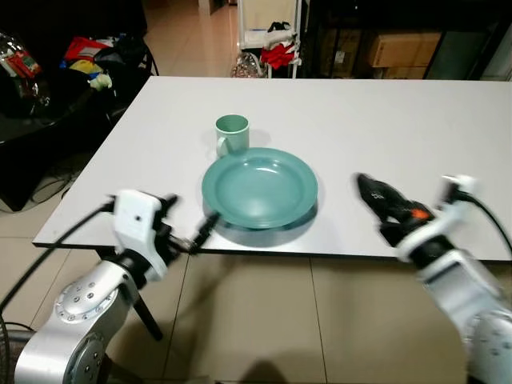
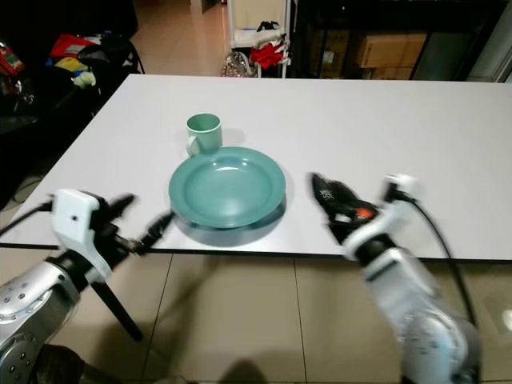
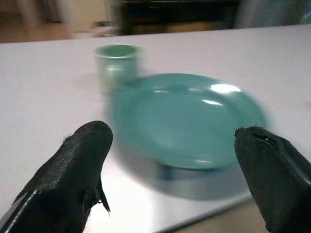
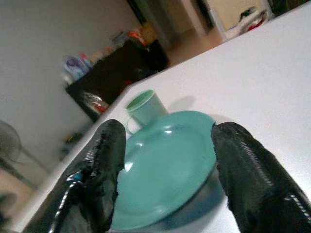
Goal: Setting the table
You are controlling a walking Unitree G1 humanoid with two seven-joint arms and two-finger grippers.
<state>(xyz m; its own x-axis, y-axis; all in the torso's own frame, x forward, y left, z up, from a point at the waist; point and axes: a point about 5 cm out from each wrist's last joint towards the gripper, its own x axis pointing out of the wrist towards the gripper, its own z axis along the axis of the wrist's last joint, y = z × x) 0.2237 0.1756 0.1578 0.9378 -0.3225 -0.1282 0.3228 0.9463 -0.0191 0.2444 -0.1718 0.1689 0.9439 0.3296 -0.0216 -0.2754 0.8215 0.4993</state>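
A teal green plate (image 1: 260,188) lies near the front edge of the white table (image 1: 384,120), with a matching green mug (image 1: 232,134) just behind it on its left. My left gripper (image 1: 204,228) hovers at the table's front edge, just left of the plate, open and empty; its black fingers (image 3: 80,170) frame the plate (image 3: 187,119) and mug (image 3: 115,60). My right gripper (image 1: 376,196) hangs over the table to the right of the plate, open and empty, with the plate (image 4: 167,167) and mug (image 4: 143,108) between its fingers (image 4: 104,170).
The table's right half is bare white surface. Dark furniture with bright clutter (image 1: 88,60) stands at the far left. A white rack holding red items (image 1: 276,48) sits beyond the table's far edge. Tiled floor (image 1: 256,320) lies below the front edge.
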